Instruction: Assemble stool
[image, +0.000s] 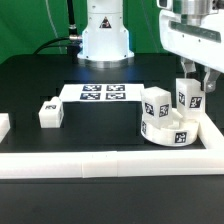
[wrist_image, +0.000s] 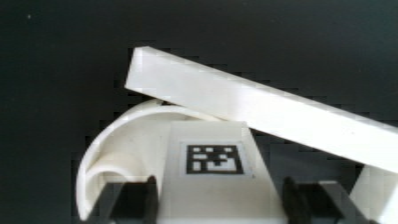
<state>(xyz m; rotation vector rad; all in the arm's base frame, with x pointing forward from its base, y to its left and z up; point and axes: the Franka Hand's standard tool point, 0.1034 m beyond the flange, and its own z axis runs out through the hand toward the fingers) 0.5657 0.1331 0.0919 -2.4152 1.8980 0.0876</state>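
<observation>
The round white seat (image: 168, 131) lies at the exterior view's right, tucked into the corner of the rails. One tagged leg (image: 154, 104) stands upright on it. My gripper (image: 191, 88) is shut on a second white leg (image: 190, 101), holding it upright over the seat's right side. In the wrist view this leg (wrist_image: 214, 160) shows its square tag and fills the gap between my dark fingers (wrist_image: 128, 200). The gripper (wrist_image: 222, 205) hangs above the seat's curved edge (wrist_image: 111, 150). A third leg (image: 50, 113) lies loose on the black table at the left.
A long white rail (image: 100, 162) runs along the front and another (image: 214, 128) along the right; one of them crosses the wrist view (wrist_image: 267, 95). The marker board (image: 103, 93) lies in the middle, before the robot base (image: 105, 35). A white piece (image: 3, 125) shows at the left edge.
</observation>
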